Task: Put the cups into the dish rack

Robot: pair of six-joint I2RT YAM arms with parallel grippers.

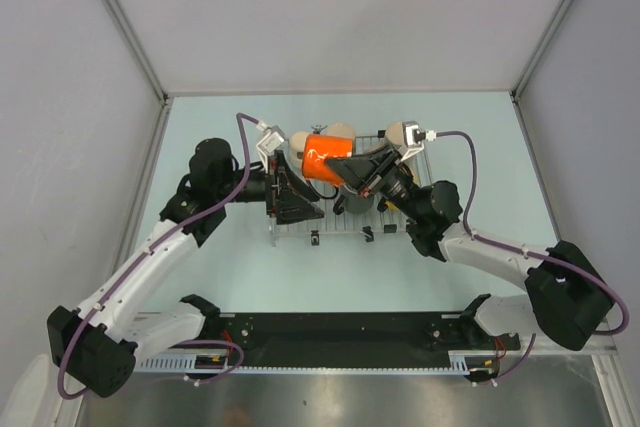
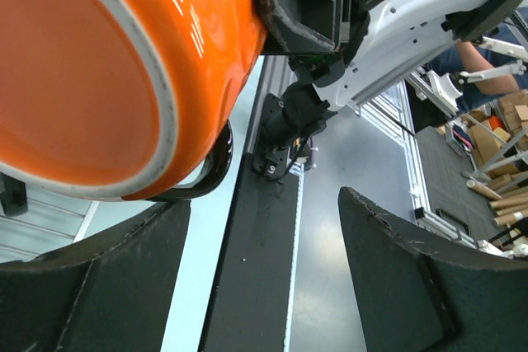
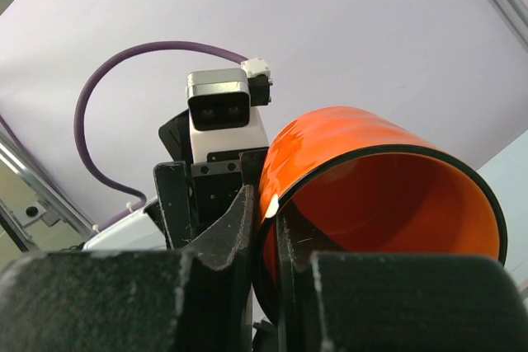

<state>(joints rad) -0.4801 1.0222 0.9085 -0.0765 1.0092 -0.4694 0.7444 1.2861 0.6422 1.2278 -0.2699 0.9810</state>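
Right end effector (image 3: 266, 208) is pinching the orange mug (image 1: 320, 157) by its rim wall, holding it tipped sideways above the dish rack (image 1: 340, 227). Left end effector (image 2: 264, 241) is standing open just beside the mug's base, with nothing between its fingers. A cream mug (image 1: 336, 130) is sitting behind.

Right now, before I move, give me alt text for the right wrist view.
The right gripper pinches the wall of the orange mug at its rim, the mug's open mouth facing the camera. Behind it sit the left arm's wrist camera and a purple cable.
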